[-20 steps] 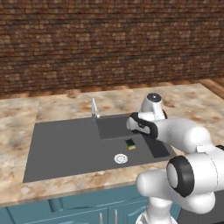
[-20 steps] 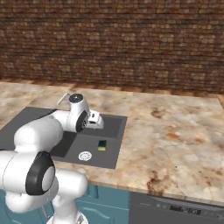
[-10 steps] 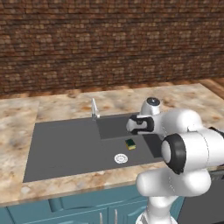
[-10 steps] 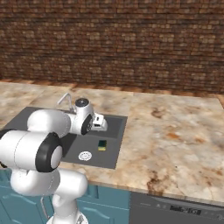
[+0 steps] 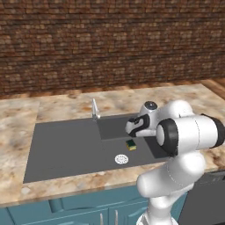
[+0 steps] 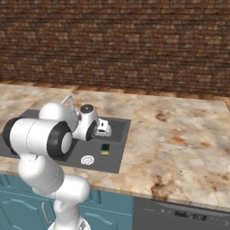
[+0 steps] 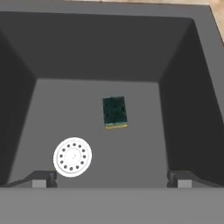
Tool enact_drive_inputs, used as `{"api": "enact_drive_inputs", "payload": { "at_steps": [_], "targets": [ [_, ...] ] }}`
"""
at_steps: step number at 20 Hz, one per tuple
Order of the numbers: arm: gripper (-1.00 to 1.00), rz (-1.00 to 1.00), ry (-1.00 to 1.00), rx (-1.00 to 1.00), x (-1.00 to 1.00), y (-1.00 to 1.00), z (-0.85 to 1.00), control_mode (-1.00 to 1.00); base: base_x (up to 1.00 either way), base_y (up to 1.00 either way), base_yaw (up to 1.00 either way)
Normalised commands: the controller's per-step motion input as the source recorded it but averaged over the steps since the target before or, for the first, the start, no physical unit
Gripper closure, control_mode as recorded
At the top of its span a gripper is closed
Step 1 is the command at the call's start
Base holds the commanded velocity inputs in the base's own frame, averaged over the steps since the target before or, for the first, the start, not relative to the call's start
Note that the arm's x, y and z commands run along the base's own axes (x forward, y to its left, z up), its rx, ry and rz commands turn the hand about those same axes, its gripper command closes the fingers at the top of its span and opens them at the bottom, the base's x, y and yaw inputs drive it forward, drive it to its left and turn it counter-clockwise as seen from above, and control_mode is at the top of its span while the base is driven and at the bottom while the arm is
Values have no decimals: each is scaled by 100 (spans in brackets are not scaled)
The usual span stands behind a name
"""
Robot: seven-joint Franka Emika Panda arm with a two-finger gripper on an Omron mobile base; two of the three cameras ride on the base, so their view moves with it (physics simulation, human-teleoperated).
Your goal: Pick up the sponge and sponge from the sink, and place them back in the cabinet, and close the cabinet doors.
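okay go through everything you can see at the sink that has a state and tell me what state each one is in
sponge: flat on the sink floor, green face up, untouched.
gripper: open, above the sponge, holding nothing.
sink: dry, with one sponge visible inside.
drain: uncovered.
faucet: no water running.

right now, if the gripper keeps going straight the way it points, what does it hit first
Probably the sponge on the sink floor: it lies almost centred between the open gripper tips, green face up. The drain sits off to one side.

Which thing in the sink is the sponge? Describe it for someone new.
Find the wide dark grey sink set in tan marble counter. On its floor, beside the round white drain, lies a small rectangular sponge: dark green face up, yellow edge beneath.
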Motion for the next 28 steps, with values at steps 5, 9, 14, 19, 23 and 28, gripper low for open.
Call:
{"api": "enact_drive_inputs", "payload": {
  "at_steps": [5, 9, 14, 19, 23, 28],
  "targets": [
    [-100, 0, 0, 0, 27, 0, -17, -100, 0, 0, 0],
    [-100, 0, 0, 0, 25, 0, -17, -100, 0, 0, 0],
    [-100, 0, 0, 0, 26, 0, -22, -100, 0, 0, 0],
    [-100, 0, 0, 0, 25, 0, -26, -100, 0, 0, 0],
    [-100, 0, 0, 0, 24, 0, -28, -100, 0, 0, 0],
    [-100, 0, 0, 0, 22, 0, -28, -100, 0, 0, 0]
  ]
}}
